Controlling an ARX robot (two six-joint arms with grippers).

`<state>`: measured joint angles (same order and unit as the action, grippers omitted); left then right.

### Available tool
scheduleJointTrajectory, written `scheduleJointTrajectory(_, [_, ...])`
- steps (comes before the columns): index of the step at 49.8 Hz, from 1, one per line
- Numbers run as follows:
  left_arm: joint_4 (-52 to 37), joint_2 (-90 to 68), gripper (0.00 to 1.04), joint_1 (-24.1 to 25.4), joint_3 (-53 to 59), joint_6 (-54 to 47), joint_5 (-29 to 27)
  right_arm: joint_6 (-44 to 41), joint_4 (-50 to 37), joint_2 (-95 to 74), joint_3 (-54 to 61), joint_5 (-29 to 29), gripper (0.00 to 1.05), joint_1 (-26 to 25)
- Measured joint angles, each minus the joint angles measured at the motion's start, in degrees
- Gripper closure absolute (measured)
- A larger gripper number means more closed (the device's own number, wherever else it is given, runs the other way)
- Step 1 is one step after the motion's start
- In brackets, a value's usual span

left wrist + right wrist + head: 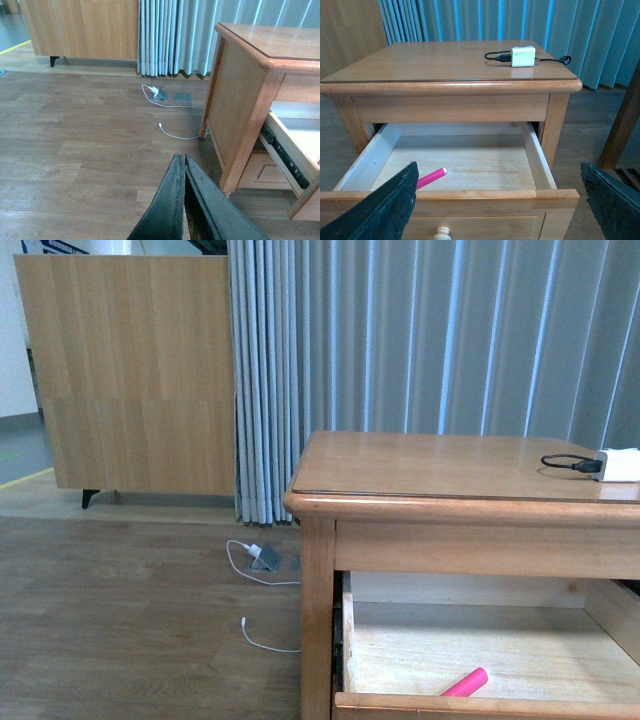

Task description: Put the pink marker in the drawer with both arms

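The wooden bench [430, 465] has a glossy honey-coloured top; near its rear right corner sits a white charger [522, 56] with a black cable [565, 462] looped beside it. Below the front edge the drawer [540, 160] is pulled out, showing pale wood inside and a round knob [441, 233] on its front. The pink marker [431, 178] lies flat on the drawer floor, just behind the front rail and towards the left front corner, at a slant to that rail.

The right gripper [497, 165] hovers in front of the open drawer with its fingers [390, 210] spread wide apart and nothing between them. The left gripper [183, 157] hangs over the floor, off the bench's left side, its fingers pressed together on nothing.

Behind the bench's rear edge hangs a pleated grey-blue curtain [430, 330]; further left stands a light wooden cabinet [130, 370]. The floor [120, 620] is brown wood-look plank; a white cable [262, 640] and a grey socket plate [268, 558] lie on it near the bench's left rear corner.
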<state>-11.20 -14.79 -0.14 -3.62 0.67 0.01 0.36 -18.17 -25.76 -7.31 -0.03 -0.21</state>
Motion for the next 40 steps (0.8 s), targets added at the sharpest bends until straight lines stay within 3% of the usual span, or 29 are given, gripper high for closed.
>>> scheduleJointTrajectory(15, [2.2, 5.1, 1.01, 0.0, 2.3, -0.3, 0.0, 0.0, 0.0, 0.0, 0.0, 0.0, 0.08, 0.0])
scheduleJointTrajectory(20, [10.6, 13.3, 1.01, 0.0, 2.3, -0.3, 0.0, 0.0, 0.0, 0.0, 0.0, 0.0, 0.08, 0.0])
scheduleJointTrajectory(32, [11.1, 14.5, 1.01, 0.0, 2.3, -0.3, 0.0, 0.0, 0.0, 0.0, 0.0, 0.0, 0.08, 0.0])
scheduleJointTrajectory(36, [11.2, 14.5, 0.88, 0.0, 2.3, -0.3, 0.0, 0.1, 0.5, -0.1, -0.1, 0.7, 0.08, 0.2])
scheduleJointTrajectory(40, [11.2, 14.5, 0.72, 0.0, 2.3, -0.3, 0.0, 1.0, 12.4, -1.0, -3.1, 3.6, 0.08, 1.9])
